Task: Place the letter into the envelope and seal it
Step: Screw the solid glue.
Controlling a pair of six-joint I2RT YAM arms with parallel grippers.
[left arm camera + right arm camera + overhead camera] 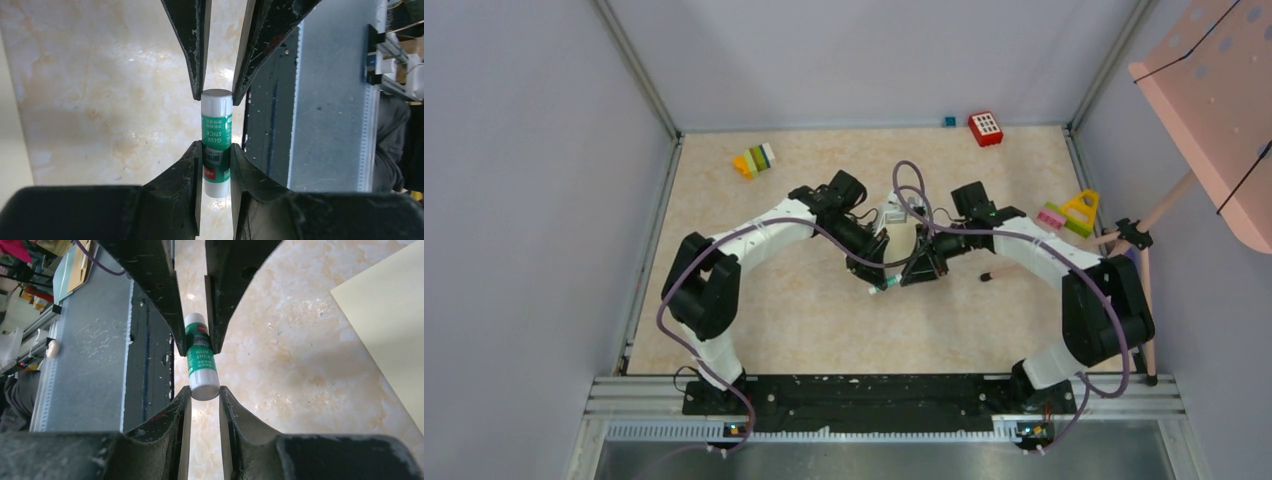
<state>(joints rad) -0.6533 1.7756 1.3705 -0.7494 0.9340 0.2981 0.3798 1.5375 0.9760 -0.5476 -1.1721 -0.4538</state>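
The envelope point(390, 315) shows as a plain pale-yellow corner at the right edge of the right wrist view, flat on the table point(300, 365); its contents cannot be told. At centre frame the left gripper point(216, 150) clamps the glue stick point(216, 125) by its green body. The right gripper point(204, 392) clamps its white end.

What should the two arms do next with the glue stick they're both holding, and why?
Probably ease the two tools apart along the glue stick to pull its cap off. The left tool clamps the green labelled body, the right tool the white end, which looks like the cap.
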